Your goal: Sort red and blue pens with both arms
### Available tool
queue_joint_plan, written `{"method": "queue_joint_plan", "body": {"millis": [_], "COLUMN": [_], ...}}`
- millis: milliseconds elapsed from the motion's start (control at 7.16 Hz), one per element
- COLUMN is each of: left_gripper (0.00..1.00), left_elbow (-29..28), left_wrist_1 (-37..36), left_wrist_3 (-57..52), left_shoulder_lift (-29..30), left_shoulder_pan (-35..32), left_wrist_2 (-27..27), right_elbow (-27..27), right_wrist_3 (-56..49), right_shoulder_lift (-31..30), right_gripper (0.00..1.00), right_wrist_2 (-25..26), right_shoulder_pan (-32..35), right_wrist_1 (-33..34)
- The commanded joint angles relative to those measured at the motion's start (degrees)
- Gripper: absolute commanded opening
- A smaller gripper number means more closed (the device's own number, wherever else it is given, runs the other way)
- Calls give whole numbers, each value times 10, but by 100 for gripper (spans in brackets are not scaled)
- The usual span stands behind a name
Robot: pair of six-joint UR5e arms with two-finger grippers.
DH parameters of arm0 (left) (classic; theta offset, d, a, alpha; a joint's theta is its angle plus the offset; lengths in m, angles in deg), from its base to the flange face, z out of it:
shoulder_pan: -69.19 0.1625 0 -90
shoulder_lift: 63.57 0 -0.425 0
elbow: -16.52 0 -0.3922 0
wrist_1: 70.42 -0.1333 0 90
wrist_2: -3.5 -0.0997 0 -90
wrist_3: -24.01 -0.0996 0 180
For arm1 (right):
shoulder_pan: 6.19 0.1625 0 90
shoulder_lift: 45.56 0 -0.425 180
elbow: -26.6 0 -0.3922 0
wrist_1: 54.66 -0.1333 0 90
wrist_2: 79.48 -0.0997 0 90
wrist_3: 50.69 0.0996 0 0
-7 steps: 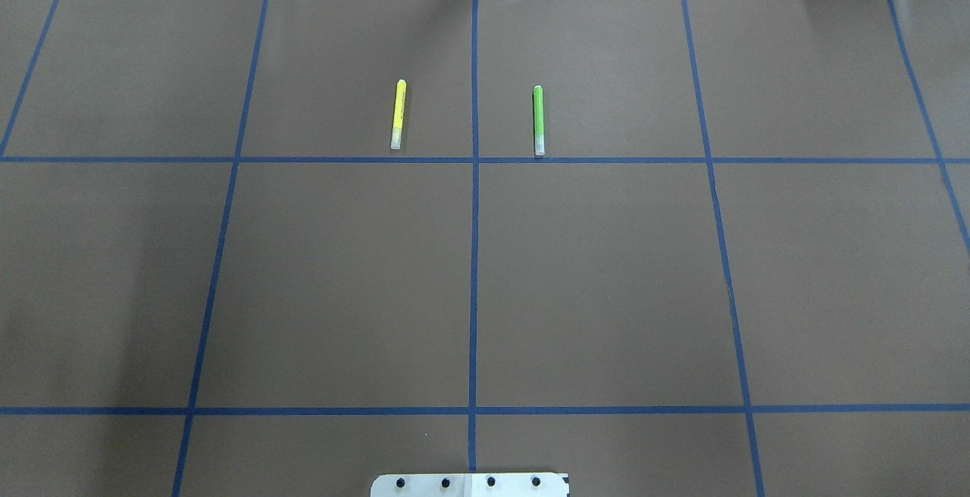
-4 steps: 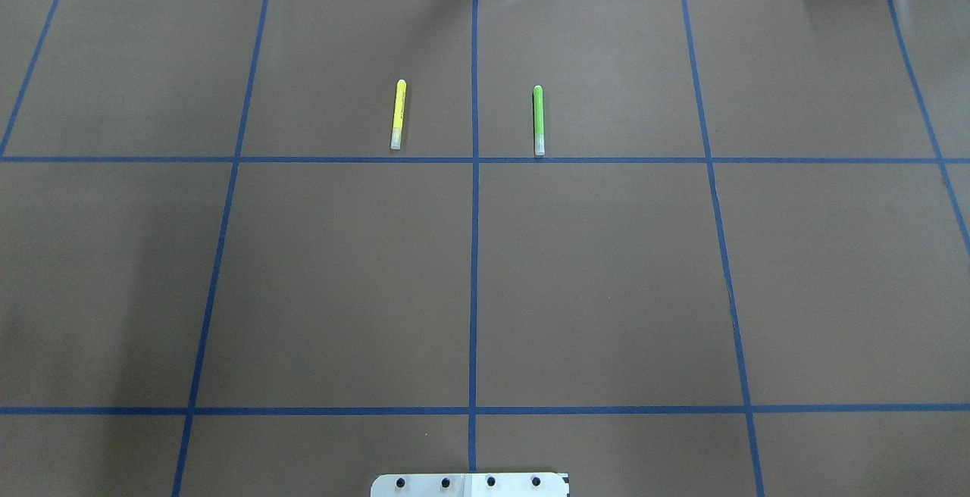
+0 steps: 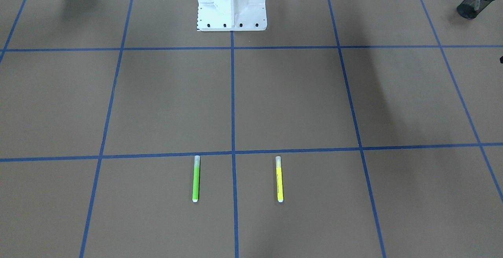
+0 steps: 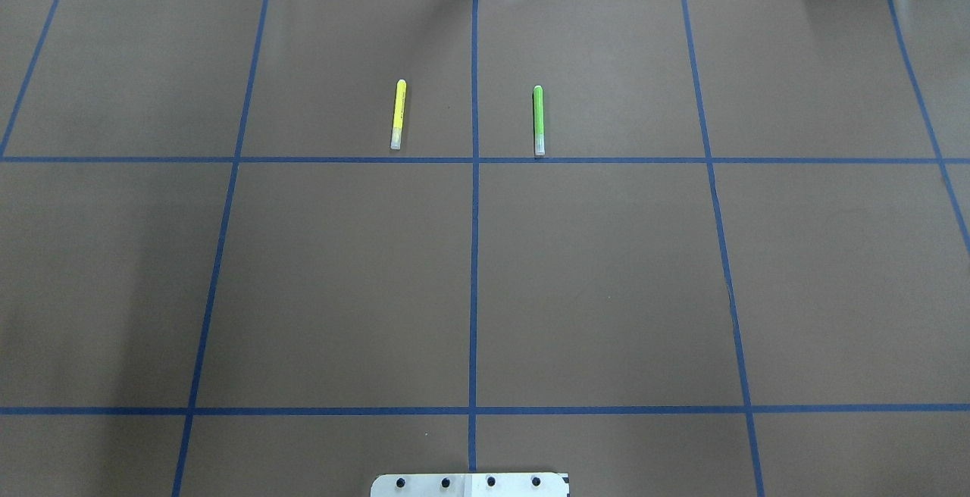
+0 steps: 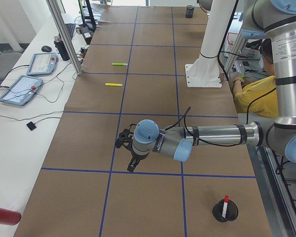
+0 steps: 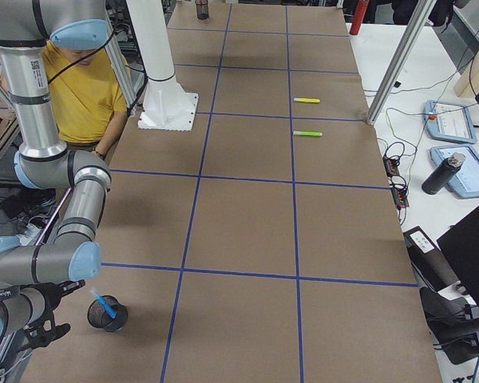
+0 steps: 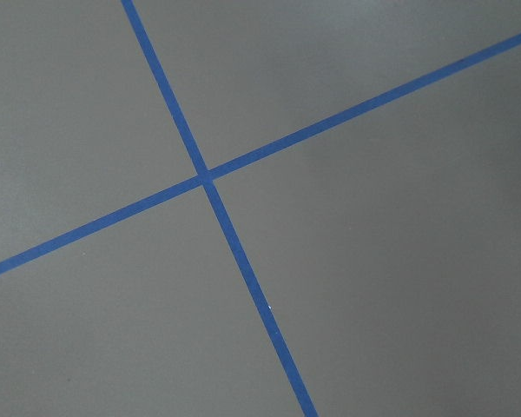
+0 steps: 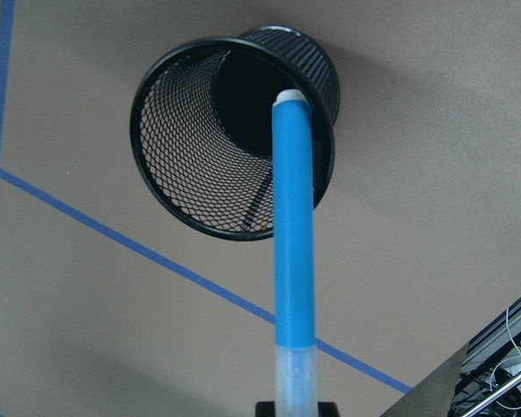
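Right claw (image 8: 293, 407) clamped on blue pen (image 8: 293, 252), tip over mesh cup (image 8: 182, 156) at 12 o'clock; drop-in step, lowering then release next; red pen (image 5: 225, 202) already in other cup (image 5: 218, 212); left claw (image 5: 129, 150) state: open, empty.

Probably a robotics lab: taped-grid table (image 5: 153, 103), teach pendants (image 5: 42, 63).

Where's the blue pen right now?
The blue pen is on the robot's right, lower left in the exterior right view, its white end at the mouth of the black mesh cup.
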Motion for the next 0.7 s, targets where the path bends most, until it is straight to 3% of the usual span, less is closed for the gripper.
{"method": "queue_joint_plan", "body": {"millis": [0, 279, 419, 558], "left_gripper": [100, 100, 100, 100], "left_elbow": [0, -1, -4, -5], "left_wrist_1": [0, -2, -3, -4], "left_wrist_3": [0, 0, 0, 0], "left_shoulder_lift": [0, 0, 0, -1], "left_shoulder_pan": [0, 0, 0, 0], "left_wrist_2": [0, 0, 0, 1], "right_elbow": [-2, -6, -6, -5], "right_wrist_3": [16, 1, -4, 3], "right_shoulder_lift": [4, 6, 6, 7], "right_gripper": [100, 100, 100, 100], "right_wrist_2": [-13, -24, -61, -125], "right_shoulder_pan": [-3, -12, -57, -146], "right_wrist_1": [-3, -37, -71, -120]}}
